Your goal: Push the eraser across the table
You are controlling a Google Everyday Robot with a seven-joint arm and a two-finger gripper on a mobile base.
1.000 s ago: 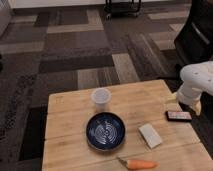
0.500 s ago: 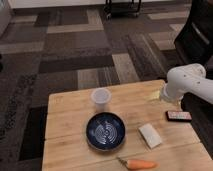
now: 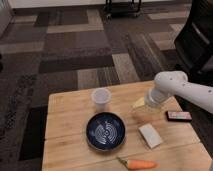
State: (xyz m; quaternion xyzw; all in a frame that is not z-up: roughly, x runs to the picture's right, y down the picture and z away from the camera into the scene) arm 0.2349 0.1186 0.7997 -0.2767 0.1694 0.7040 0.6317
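Near the table's (image 3: 70, 107) right edge, eraser (image 3: 178, 116), pincer (image 3: 138, 103).

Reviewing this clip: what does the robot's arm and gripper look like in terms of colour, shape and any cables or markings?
The arm is smooth, glossy white, built of rounded tubular segments with a bulbous joint. It tapers to the gripper, whose tip shows a pale yellowish colour, above the table. No cables, labels or markings are visible.

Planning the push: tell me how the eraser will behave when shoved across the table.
The eraser lies flat and low, so it should slide rather than tip or roll. Pushed off-centre, the thin bar may spin. It sits near the table right edge, so an outward nudge could drop it. The gripper hangs to its left, above the table.
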